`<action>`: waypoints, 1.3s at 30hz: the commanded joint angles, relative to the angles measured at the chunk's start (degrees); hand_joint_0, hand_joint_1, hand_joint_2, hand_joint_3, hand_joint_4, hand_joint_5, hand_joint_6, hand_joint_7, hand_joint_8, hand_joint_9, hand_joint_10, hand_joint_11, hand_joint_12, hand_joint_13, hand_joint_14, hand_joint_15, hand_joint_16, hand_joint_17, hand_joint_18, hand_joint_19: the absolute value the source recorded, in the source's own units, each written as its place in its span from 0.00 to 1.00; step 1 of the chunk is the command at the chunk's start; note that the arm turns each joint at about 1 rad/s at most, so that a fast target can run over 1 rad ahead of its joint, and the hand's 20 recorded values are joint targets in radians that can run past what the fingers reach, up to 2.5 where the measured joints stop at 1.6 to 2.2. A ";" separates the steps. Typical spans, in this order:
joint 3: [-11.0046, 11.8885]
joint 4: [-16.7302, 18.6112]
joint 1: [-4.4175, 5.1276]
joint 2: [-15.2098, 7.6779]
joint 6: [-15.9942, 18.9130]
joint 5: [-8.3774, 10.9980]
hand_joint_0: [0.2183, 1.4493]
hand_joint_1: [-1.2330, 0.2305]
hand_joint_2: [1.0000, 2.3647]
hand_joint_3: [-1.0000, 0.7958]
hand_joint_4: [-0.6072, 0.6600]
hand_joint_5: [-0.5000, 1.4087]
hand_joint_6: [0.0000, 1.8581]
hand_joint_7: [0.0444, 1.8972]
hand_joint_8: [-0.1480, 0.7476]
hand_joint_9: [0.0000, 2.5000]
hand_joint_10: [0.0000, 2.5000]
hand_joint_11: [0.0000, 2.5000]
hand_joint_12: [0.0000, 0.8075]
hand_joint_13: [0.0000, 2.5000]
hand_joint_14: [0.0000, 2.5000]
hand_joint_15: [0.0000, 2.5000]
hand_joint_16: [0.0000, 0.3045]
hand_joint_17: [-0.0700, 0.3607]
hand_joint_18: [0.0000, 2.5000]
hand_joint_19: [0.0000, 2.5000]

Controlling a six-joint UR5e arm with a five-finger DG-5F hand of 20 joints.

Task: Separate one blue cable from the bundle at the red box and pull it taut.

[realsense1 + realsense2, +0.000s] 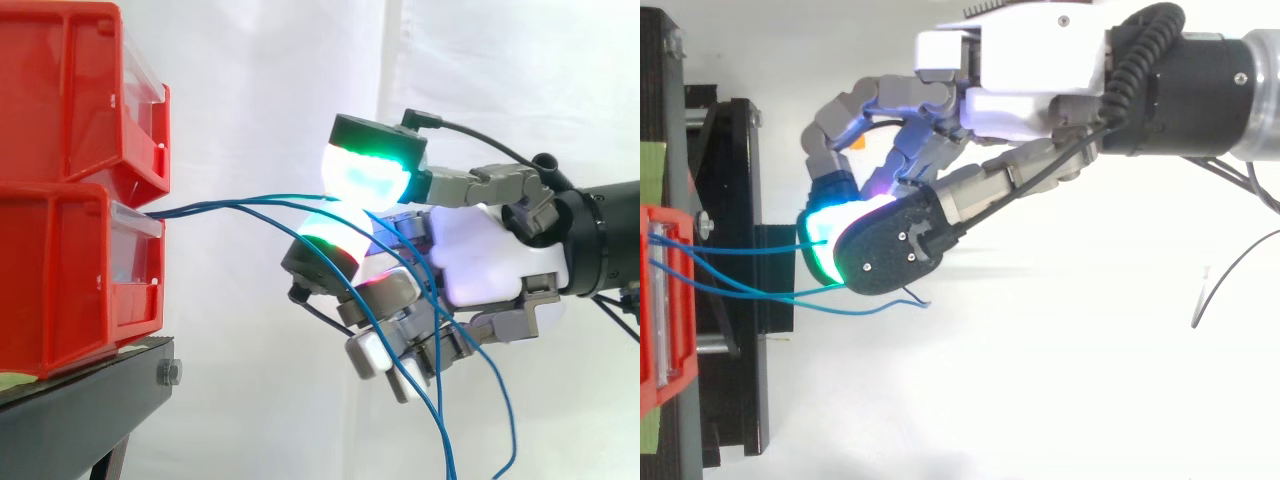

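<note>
Your hand (480, 250): clenched, glowing pads pinching one blue cable (240, 199) | cable: runs nearly straight from the lower red bin (70, 270) to pads | other blue cables (880, 308): hang slack below.

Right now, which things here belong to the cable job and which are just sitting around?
Job: hand, pinching one blue cable; the other blue cables; lower red box they come from.
Just there: upper red box, black stand, white curtain.
</note>
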 commanded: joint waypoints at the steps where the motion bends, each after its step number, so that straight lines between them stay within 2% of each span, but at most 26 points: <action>1: 0.06 -2.24 -0.09 0.62 -1.41 -0.15 0.30 0.39 0.01 0.45 0.42 0.21 0.45 0.63 0.49 0.30 0.10 0.65 0.43 0.35 0.01 0.35 0.12 0.35 0.30 0.25; 3: -0.03 -3.38 -0.17 0.71 -1.41 -0.23 0.30 0.39 0.01 0.44 0.41 0.21 0.45 0.63 0.48 0.28 0.11 0.64 0.42 0.35 0.01 0.36 0.12 0.35 0.29 0.25; 7: -0.03 -3.38 -0.17 0.71 -1.23 -0.23 0.30 0.39 0.01 0.44 0.41 0.20 0.45 0.63 0.49 0.27 0.05 0.63 0.42 0.34 0.01 0.37 0.12 0.35 0.29 0.25; 10: -0.03 -3.29 -0.26 0.71 -1.14 -0.06 0.30 0.39 0.01 0.44 0.41 0.20 0.45 0.63 0.49 0.26 0.04 0.63 0.42 0.34 0.01 0.37 0.12 0.35 0.29 0.25; 11: -0.03 -3.29 -0.26 0.71 -1.14 -0.06 0.30 0.39 0.01 0.44 0.41 0.20 0.45 0.63 0.49 0.25 0.00 0.61 0.42 0.34 0.01 0.36 0.12 0.35 0.29 0.25; 12: -0.03 -3.29 -0.35 0.71 -1.14 -0.06 0.30 0.39 0.01 0.44 0.41 0.20 0.45 0.63 0.50 0.24 0.00 0.54 0.42 0.34 0.01 0.34 0.12 0.35 0.29 0.25; 15: -0.03 -3.11 -0.61 0.71 -1.14 -0.06 0.30 0.39 0.01 0.44 0.41 0.20 0.45 0.62 0.50 0.23 0.01 0.49 0.43 0.34 0.01 0.33 0.12 0.35 0.29 0.25; 25: -0.03 -3.11 -0.79 0.71 0.00 -0.32 0.31 0.39 0.01 0.45 0.42 0.21 0.45 0.62 0.52 0.26 0.01 0.50 0.39 0.35 0.01 0.30 0.10 0.32 0.32 0.21; 28: -0.30 -3.11 -0.70 0.71 1.76 -1.73 0.31 0.39 0.01 0.44 0.43 0.21 0.45 0.63 0.52 0.28 0.00 0.54 0.36 0.35 0.01 0.27 0.09 0.30 0.32 0.16; 31: -0.30 -3.11 -0.79 0.71 1.76 -2.17 0.31 0.39 0.01 0.45 0.43 0.21 0.45 0.63 0.51 0.30 0.00 0.60 0.36 0.35 0.01 0.27 0.08 0.30 0.33 0.16; 33: -0.38 -3.20 -0.79 0.71 1.76 -2.17 0.31 0.39 0.01 0.45 0.44 0.21 0.45 0.63 0.50 0.30 0.00 0.62 0.35 0.37 0.01 0.30 0.09 0.30 0.34 0.17; 39: -0.38 -3.11 -0.79 0.71 1.84 -2.08 0.32 0.39 0.01 0.45 0.44 0.21 0.45 0.63 0.50 0.31 0.13 0.61 0.35 0.41 0.01 0.39 0.09 0.31 0.36 0.21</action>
